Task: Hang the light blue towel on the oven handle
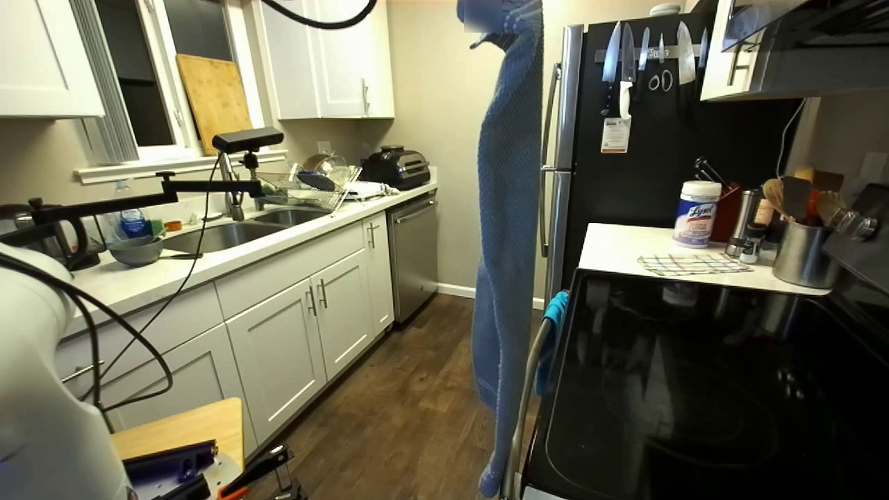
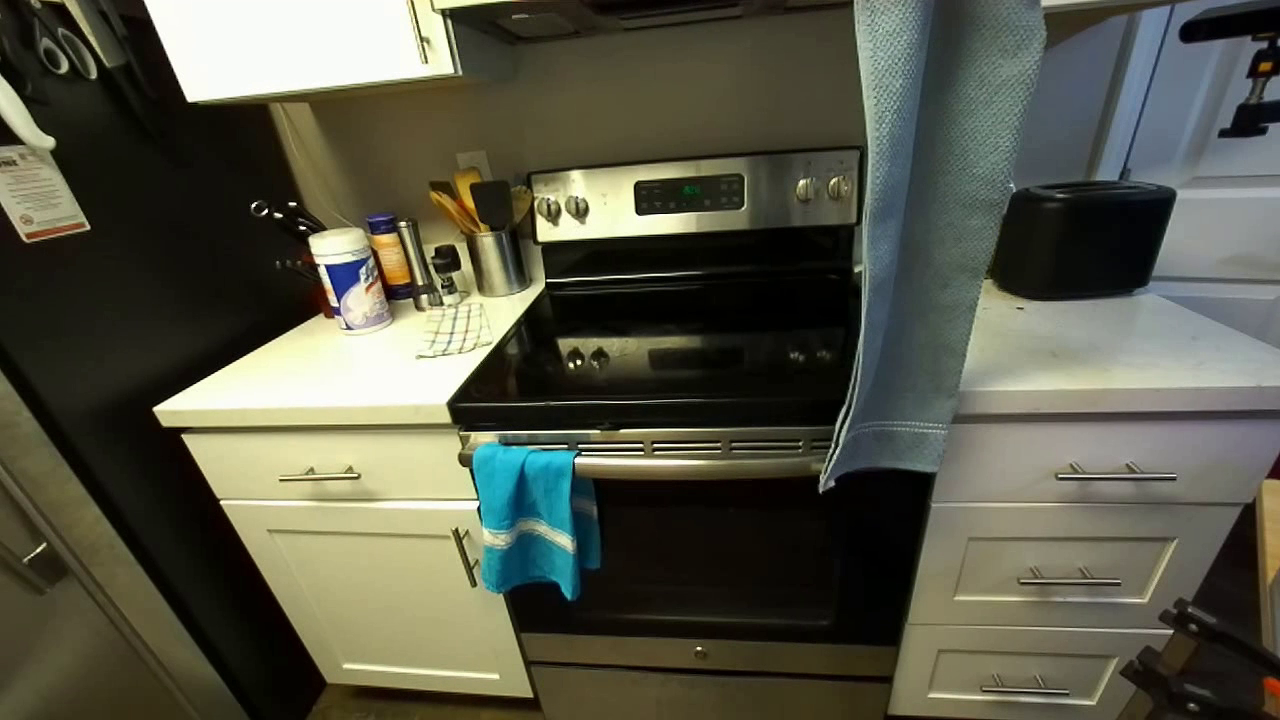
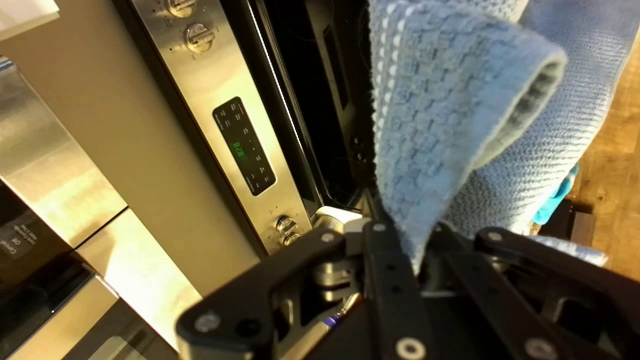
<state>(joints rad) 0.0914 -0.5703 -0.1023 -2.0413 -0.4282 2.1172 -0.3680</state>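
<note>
In an exterior view I'm seeing the light blue towel [image 1: 510, 208] hanging lengthwise from top centre-right towards the bottom of the frame; its lower tip is ending at the oven handle [image 1: 529, 378], and I'm not managing to tell whether they're touching; open floor [image 1: 403, 389] is running to the towel's left, while the cooktop [image 1: 694, 389] is filling the lower right, so I'm judging the left the freer side for moving.

In an exterior view the towel is dangling before the right end of the range [image 2: 700, 560], its hem crossing the handle in the picture but not folding over it; a bright-blue cloth [image 2: 535, 520] is taking the handle's left end and leaving the middle bare; the counter edge [image 2: 1120, 400] and the black toaster [image 2: 1085, 240] are crowding the right.

In the wrist view my gripper [image 3: 412, 232], at lower centre, is clenching a gathered end of the towel; I'm judging the pick-up done and the carrying well along; draping it over the handle and letting go are remaining.
</note>
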